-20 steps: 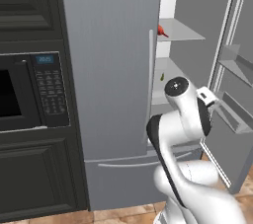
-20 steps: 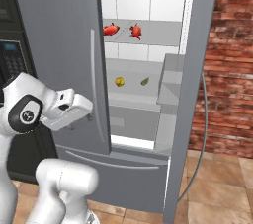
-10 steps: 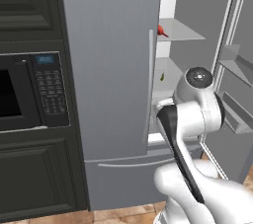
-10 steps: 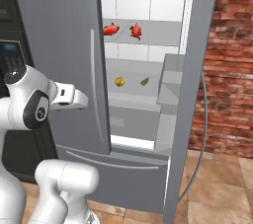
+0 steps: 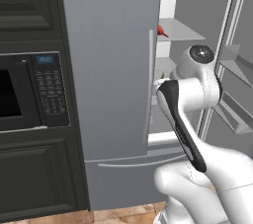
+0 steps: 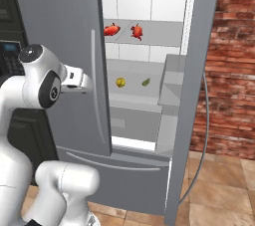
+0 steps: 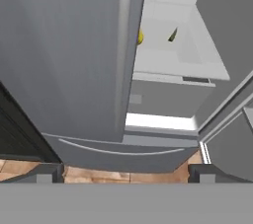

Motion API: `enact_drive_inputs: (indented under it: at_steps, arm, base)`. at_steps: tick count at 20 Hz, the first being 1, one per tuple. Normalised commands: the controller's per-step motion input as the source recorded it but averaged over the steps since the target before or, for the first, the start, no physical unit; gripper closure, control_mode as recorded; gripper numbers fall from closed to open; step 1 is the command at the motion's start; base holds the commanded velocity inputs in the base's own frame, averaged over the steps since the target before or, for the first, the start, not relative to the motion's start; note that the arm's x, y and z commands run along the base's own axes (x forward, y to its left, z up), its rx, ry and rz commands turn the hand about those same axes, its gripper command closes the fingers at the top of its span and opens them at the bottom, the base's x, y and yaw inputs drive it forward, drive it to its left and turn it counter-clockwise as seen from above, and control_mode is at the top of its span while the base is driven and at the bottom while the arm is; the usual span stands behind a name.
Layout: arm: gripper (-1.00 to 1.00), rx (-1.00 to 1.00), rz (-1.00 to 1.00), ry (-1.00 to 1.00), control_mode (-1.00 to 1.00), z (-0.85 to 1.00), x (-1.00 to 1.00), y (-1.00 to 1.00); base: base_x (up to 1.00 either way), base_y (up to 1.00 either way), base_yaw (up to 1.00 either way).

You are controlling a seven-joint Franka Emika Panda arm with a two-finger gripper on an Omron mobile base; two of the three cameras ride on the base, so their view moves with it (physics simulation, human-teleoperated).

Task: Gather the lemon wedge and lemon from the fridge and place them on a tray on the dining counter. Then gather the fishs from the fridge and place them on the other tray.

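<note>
- Two doors frame what I am working with: the fridge (image 6: 64, 46) has its left door closed in front of me and its right door (image 6: 191, 85) swung wide open, baring the white inside.
- At the far left of the left base view sits a microwave (image 5: 29, 92) in the dark cabinet (image 5: 34, 178), just beside the fridge's closed door.
- My gripper (image 7: 126, 171) hangs in front of the closed left door, jaws spread wide and holding nothing (the two dark tips stand far apart at the bottom of the hand view, with floor and the lower drawer between them).
- On the upper shelf (image 6: 159, 33), near its left edge, lie the fishs (image 6: 111, 30), the second one just to the right of the first, apart from it.
- On the shelf below, near its left edge, rests the lemon (image 6: 120, 82); in the hand view it peeks out from behind the edge of the closed door.
- To its right on the same shelf, well apart from it, lies the lemon wedge (image 6: 146, 82), small and greenish (too small to make out more).
- A brick wall (image 6: 229, 60) stands right of the open door.
</note>
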Motion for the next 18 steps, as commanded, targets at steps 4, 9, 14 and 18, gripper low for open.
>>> enact_drive_inputs:
  at_steps: [4,9,14,18]
  arm:
    - [-1.0,0.0,0.03,-0.01,-1.0,0.0,0.57,0.0]
    - [-1.0,0.0,0.02,-0.11,-1.0,-0.03,0.54,0.0]
    - [-1.0,0.02,0.0,-0.07,-1.0,-0.04,0.5,0.0]
    - [-1.0,0.03,0.0,-0.04,-1.0,-0.04,0.5,0.0]
  base:
    - [0.0,0.0,0.0]
    - [0.0,0.0,0.0]
    - [0.0,0.0,0.0]
    - [0.0,0.0,0.0]
